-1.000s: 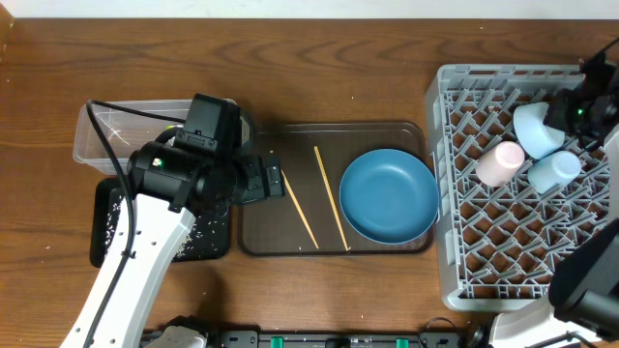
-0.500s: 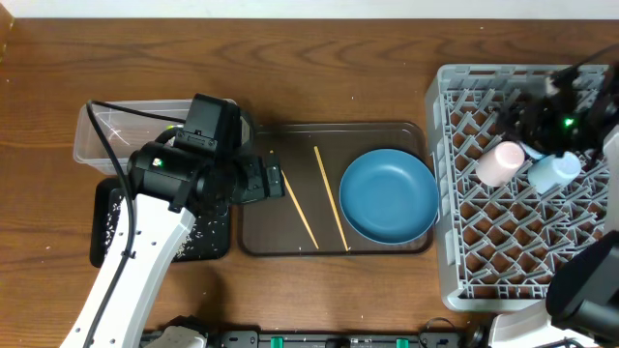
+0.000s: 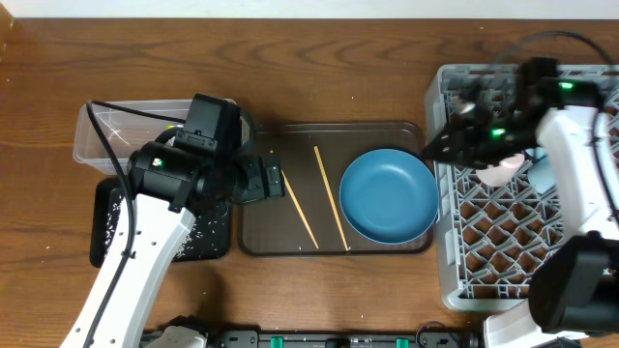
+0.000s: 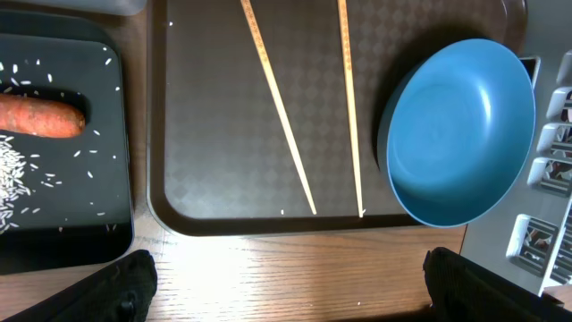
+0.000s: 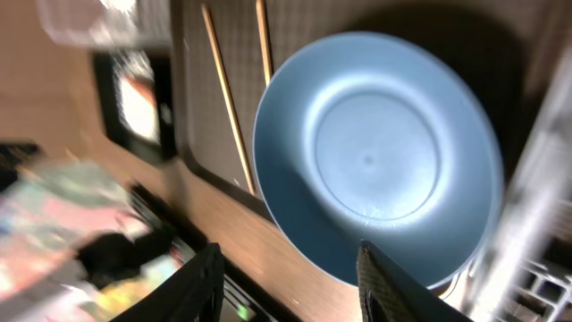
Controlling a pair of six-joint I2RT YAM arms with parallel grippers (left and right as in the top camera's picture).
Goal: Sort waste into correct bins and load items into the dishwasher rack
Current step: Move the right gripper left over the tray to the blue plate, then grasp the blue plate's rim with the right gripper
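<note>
My left gripper (image 4: 290, 268) gaped wide; my right gripper (image 5: 288, 259) parted, empty, by smooth round blue plate (image 5: 380, 156); thin wooden chopsticks (image 4: 349, 107) alongside.

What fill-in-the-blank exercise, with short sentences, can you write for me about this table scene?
1. ____ wooden chopsticks lie on the brown serving tray.
2. The plate beside them is ____ in colour.
3. In the black tray, among rice grains, lies an ____ food piece.
4. The left hand holds nothing, and its fingers stand wide ____.

Missing words: Two; blue; orange; open.
</note>
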